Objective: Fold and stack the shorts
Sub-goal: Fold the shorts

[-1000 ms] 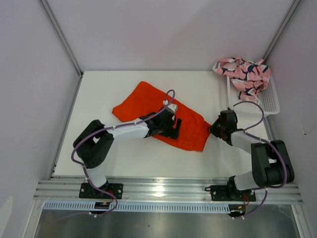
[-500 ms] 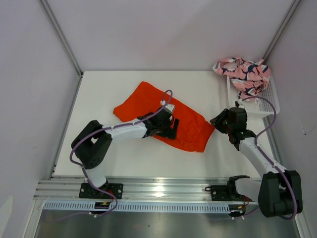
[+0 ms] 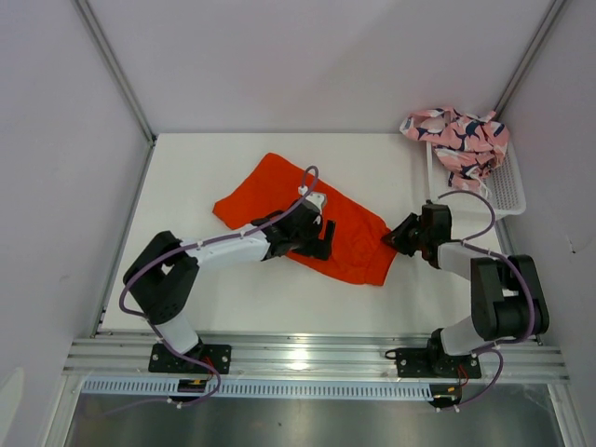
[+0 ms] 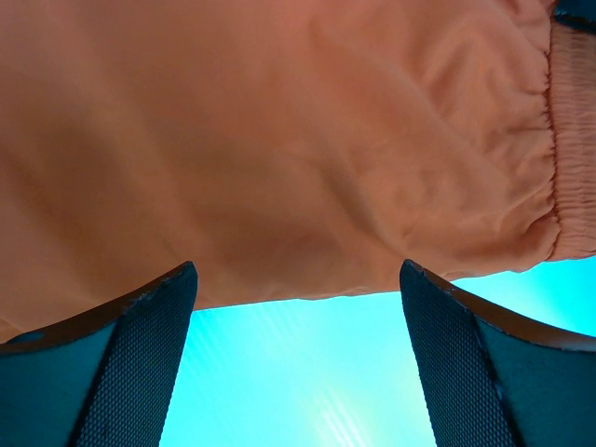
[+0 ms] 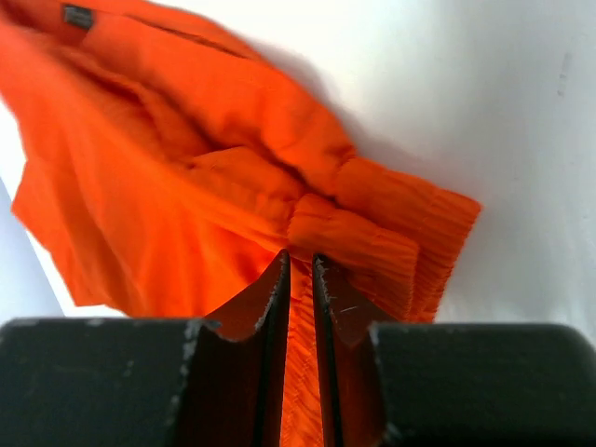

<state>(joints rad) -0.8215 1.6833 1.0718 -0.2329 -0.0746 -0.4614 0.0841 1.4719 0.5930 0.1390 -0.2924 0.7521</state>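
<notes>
The orange shorts (image 3: 279, 191) lie spread flat and slanted across the middle of the table. My left gripper (image 3: 324, 240) hovers low over their near edge, open, with nothing between its fingers (image 4: 140, 354); the left wrist view shows the orange shorts (image 4: 279, 140) just beyond the tips and bare table between them. My right gripper (image 3: 396, 237) is at the shorts' right corner. In the right wrist view it (image 5: 300, 261) is shut on the ribbed waistband (image 5: 400, 233), with a fold of it pinched between the jaws. The pink printed shorts (image 3: 458, 138) hang bunched over the basket's far end.
A white mesh basket (image 3: 507, 191) stands at the table's right edge, close behind my right arm. Metal rails run along the near edge by both arm bases. Grey walls close in the table on the left, back and right.
My right gripper let go of the shorts' corner, drew back to the right, then returned and closed on the waistband again. My left gripper edged slightly up and left, still open.
</notes>
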